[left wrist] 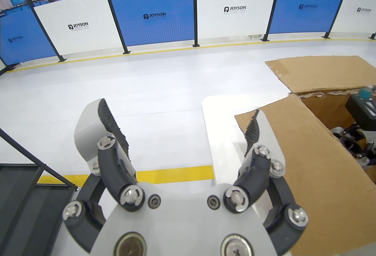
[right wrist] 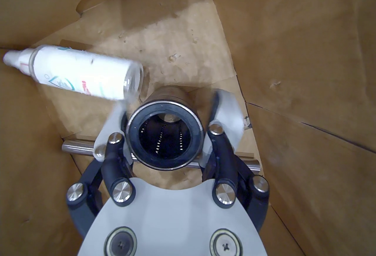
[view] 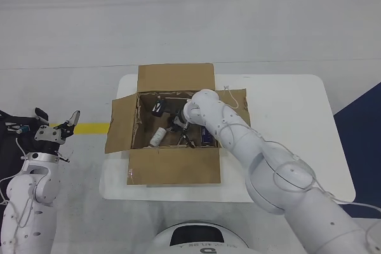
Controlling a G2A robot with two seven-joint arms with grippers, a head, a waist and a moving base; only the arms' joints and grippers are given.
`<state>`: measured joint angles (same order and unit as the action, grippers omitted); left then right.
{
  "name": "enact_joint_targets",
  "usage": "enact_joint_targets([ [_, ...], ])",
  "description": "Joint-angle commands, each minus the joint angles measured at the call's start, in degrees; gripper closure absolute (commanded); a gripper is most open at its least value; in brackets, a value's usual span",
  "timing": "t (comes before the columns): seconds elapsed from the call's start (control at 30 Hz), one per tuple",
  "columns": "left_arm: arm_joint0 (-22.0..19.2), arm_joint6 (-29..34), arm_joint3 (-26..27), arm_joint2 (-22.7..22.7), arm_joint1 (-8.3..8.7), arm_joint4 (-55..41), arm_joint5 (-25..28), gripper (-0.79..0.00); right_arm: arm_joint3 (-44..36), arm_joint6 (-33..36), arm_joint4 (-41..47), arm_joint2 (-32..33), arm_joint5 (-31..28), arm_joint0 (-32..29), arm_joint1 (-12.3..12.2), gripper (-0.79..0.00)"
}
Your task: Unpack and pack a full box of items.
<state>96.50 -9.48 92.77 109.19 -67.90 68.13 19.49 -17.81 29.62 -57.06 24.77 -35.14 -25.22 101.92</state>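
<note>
An open cardboard box [view: 178,79] stands on the white table [view: 292,127]. My right gripper [right wrist: 168,104] is down inside the box, closing on a black and steel linear bearing [right wrist: 192,133] that stands on end between its fingers. A white spray bottle [right wrist: 82,75] lies on the box floor just beyond the bearing, and the same bottle [view: 158,136] lies near the box's left wall. A steel rod [right wrist: 79,147] lies under the gripper. My left gripper [left wrist: 179,110] hangs open and holds nothing, off the table's left side [view: 57,120].
The box flaps [left wrist: 308,151] fold outward on all sides. The black device in the box's far part is my right gripper's own wrist camera. A black rack [left wrist: 23,198] stands left of the table. Bare tabletop lies right of the box.
</note>
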Motion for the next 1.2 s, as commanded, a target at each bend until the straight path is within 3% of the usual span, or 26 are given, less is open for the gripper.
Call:
enact_joint_targets([
  [0.0,0.00,0.00,0.00,0.00,0.00,0.00,0.00,-0.785,0.65,-0.55,0.09,0.11,-0.55,0.21,0.23,-0.166],
  [0.03,0.00,0.00,0.00,0.00,0.00,0.00,0.00,-0.785,0.91,-1.05,0.17,0.21,-0.92,0.35,0.33,-0.043],
  [0.07,0.00,0.00,0.00,0.00,0.00,0.00,0.00,-0.785,1.10,-1.76,0.46,0.38,-1.79,0.43,0.38,0.000],
  [0.33,0.00,0.00,0.00,0.00,0.00,0.00,0.00,-0.785,1.08,-7.02,0.95,1.76,-6.08,2.31,-0.16,0.000],
  [0.57,0.00,0.00,0.00,0.00,0.00,0.00,0.00,-0.785,-1.36,-17.19,-4.14,2.65,-3.58,3.58,-3.19,0.000],
  [0.7,0.00,0.00,0.00,0.00,0.00,0.00,0.00,-0.785,-3.87,-21.89,-7.41,3.77,-5.50,3.92,-6.24,0.000],
  [0.9,0.00,0.00,0.00,0.00,0.00,0.00,0.00,-0.785,-11.56,-26.60,-12.41,6.35,-14.81,2.68,-11.97,0.000],
  [1.17,0.00,0.00,0.00,0.00,0.00,0.00,0.00,-0.785,-29.73,-38.99,-23.02,18.49,-20.24,-5.11,-23.89,0.000],
])
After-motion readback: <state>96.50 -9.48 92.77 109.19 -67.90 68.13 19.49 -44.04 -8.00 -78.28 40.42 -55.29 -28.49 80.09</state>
